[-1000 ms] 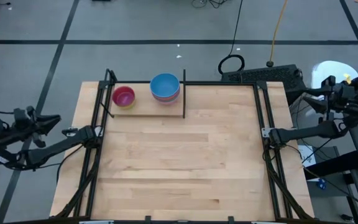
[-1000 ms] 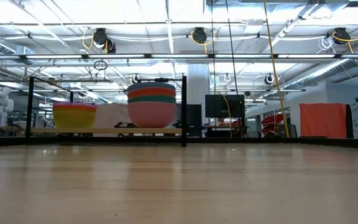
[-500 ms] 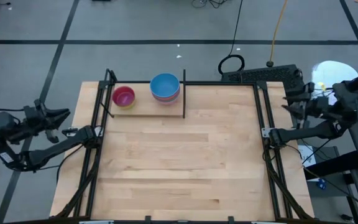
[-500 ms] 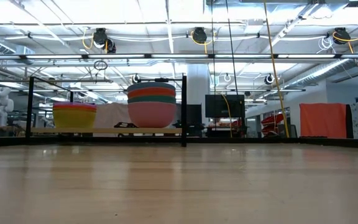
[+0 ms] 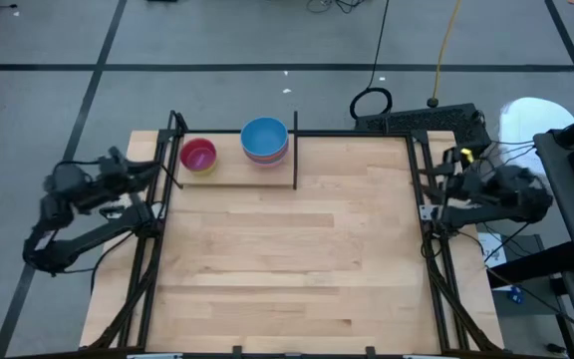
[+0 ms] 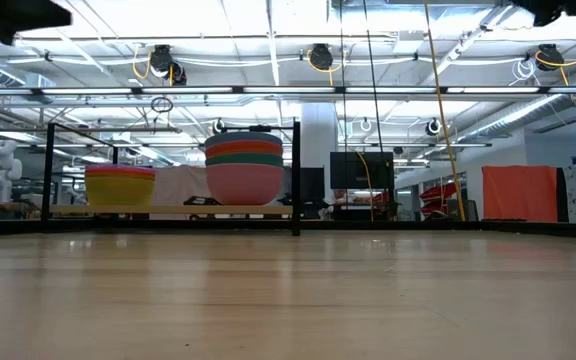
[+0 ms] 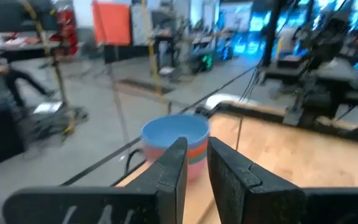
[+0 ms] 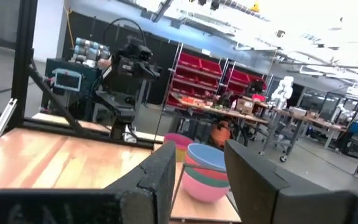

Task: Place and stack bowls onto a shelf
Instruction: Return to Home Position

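The left end effector (image 7: pixel 196 146) reaches in over the left edge of the tabletop (image 5: pixel 287 259), beside the end of the shelf (image 5: pixel 235 179). Its fingers are only slightly apart, with a narrow gap between them, and they hold and touch nothing. The right end effector (image 8: pixel 199 152) reaches in over the right edge, above the frame rails, its fingers parted wider and also empty. Both point inward across the tabletop. The shelf lies along the far edge on the left half, with its black upright rod (image 5: pixel 295 160) at the end nearer the middle. Two stacks of bowls stand on it, apart from each other. The taller stack (image 6: pixel 243 168), next to the rod, has a pink bowl (image 6: pixel 243 186) at the bottom, then green and orange rims, and a blue bowl (image 5: pixel 265 138) on top; the colour of a dark rim just under the blue one cannot be told. The lower stack (image 6: pixel 120 186), toward the shelf's left end, has a yellow bowl (image 6: pixel 120 192) with a pink-red bowl (image 5: pixel 198 155) nested in it. Open wood runs from the shelf to the near edge, between the black frame rails (image 5: pixel 145 261) on either side.
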Tool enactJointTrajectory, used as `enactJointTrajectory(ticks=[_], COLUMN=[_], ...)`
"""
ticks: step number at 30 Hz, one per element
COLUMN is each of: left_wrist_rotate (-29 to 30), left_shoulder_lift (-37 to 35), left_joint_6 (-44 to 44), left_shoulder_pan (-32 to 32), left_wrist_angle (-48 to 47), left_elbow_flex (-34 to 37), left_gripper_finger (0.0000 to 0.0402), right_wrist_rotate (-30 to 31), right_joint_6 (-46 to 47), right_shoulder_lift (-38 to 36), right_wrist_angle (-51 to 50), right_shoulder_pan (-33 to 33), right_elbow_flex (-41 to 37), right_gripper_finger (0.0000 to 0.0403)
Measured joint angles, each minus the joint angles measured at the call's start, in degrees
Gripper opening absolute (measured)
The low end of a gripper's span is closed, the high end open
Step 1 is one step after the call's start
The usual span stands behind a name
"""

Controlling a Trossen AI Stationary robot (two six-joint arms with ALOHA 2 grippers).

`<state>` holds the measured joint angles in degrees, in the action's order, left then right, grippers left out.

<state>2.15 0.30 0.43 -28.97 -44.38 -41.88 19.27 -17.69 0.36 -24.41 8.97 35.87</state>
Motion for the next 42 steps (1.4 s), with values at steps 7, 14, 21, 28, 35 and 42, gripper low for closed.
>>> enactJointTrajectory(ticks=[7, 14, 21, 28, 35, 42], left_wrist_rotate=[-8.97, -16.89, -17.72, -22.42, -29.43, -32.44], left_shoulder_lift=[0.0, 0.0, 0.0, 0.02, 0.02, 0.07], left_joint_6=[-1.05, -5.8, -8.62, -8.46, -8.46, -6.92], left_shoulder_pan=[0.02, 0.02, 0.56, 2.45, 4.54, 6.99], left_wrist_angle=[20.31, 33.9, 40.17, 43.58, 46.56, 49.0], left_elbow_flex=[12.79, 23.96, 31.66, 36.0, 39.74, 41.34], left_gripper_finger=[0.0067, 0.0067, 0.0067, 0.0067, 0.0067, 0.0067], right_wrist_rotate=[0.0, 0.0, -0.04, -0.09, -6.54, -11.93], right_joint_6=[-1.47, -1.51, -3.57, -4.07, -4.09, -3.75], right_shoulder_lift=[0.0, 0.01, 0.02, 0.02, 0.02, 0.08], right_wrist_angle=[11.57, 19.33, 23.92, 27.64, 31.92, 34.99], right_shoulder_pan=[0.02, 0.0, 0.0, 0.02, 0.01, 0.03], right_elbow_flex=[-8.68, -15.27, -21.39, -27.04, -31.38, -34.12], right_gripper_finger=[0.0132, 0.0132, 0.0132, 0.0132, 0.0132, 0.0132])
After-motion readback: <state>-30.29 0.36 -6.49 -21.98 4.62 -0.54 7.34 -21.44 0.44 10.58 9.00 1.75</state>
